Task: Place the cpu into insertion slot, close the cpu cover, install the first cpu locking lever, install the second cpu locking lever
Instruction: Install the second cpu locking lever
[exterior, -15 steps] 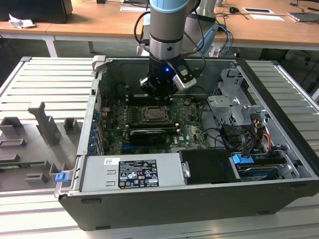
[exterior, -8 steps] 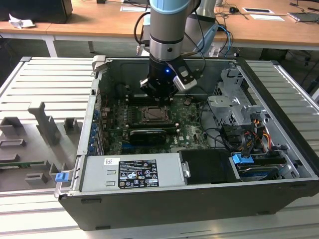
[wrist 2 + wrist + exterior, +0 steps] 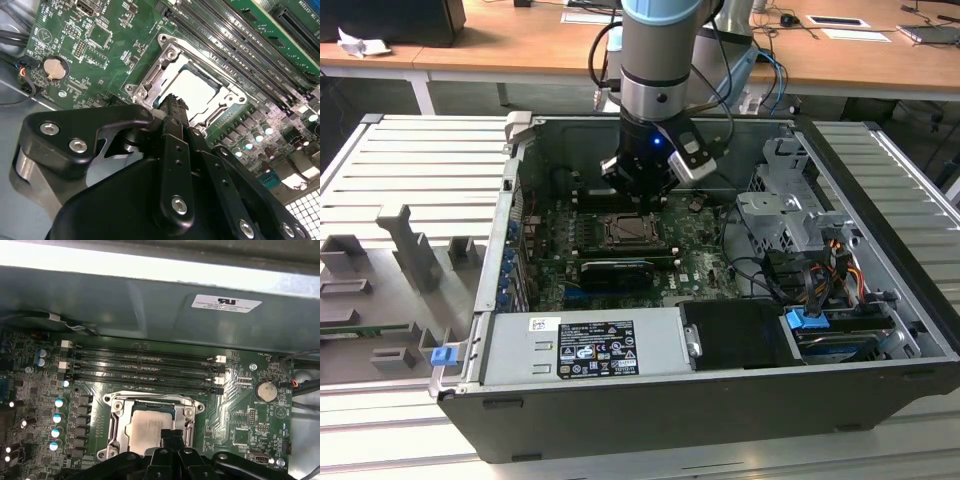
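Observation:
The cpu (image 3: 145, 429) (image 3: 199, 86) is a pale silver square lying flat in the insertion slot (image 3: 625, 232) on the green motherboard. The silvery cpu cover (image 3: 116, 409) (image 3: 156, 75) lies down around it, with the chip showing through its window. My gripper (image 3: 171, 436) (image 3: 172, 102) is shut, its black fingertips pressed together with nothing between them. It hangs just above the socket's edge, at the rim of the cover. In the exterior view the gripper (image 3: 638, 198) sits right behind the socket, low inside the open computer case.
Long black memory slots (image 3: 145, 367) run beside the socket, with the grey case wall (image 3: 150, 310) beyond them. A coin battery (image 3: 265, 390) and cables lie nearby. In the exterior view a drive cage (image 3: 785, 215) stands on the right and a power supply (image 3: 590, 345) in front.

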`<state>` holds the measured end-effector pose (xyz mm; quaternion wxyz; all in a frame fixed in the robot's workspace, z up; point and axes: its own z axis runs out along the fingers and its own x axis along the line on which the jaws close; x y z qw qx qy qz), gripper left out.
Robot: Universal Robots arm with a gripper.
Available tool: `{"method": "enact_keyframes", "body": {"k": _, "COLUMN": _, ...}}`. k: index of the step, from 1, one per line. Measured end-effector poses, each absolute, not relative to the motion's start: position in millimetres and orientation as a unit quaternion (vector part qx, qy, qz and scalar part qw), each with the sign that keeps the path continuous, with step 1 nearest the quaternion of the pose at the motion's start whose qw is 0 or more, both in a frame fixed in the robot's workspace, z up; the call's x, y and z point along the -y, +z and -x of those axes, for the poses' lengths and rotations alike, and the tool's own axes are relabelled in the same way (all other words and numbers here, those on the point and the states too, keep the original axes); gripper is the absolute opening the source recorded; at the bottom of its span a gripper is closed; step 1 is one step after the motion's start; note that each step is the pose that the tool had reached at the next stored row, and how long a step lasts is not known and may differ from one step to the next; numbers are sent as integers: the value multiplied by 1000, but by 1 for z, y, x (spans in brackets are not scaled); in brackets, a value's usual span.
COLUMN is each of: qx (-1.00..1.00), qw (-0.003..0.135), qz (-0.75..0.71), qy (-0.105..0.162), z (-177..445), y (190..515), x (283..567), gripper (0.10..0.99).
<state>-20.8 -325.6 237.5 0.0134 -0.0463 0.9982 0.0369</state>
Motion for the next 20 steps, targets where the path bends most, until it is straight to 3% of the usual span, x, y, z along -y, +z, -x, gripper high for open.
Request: {"method": "enact_keyframes", "body": {"k": 20, "qx": -998, "qw": 13, "qz": 46, "qy": 37, "z": 21, "y": 240, "x": 340, "gripper": 106}}
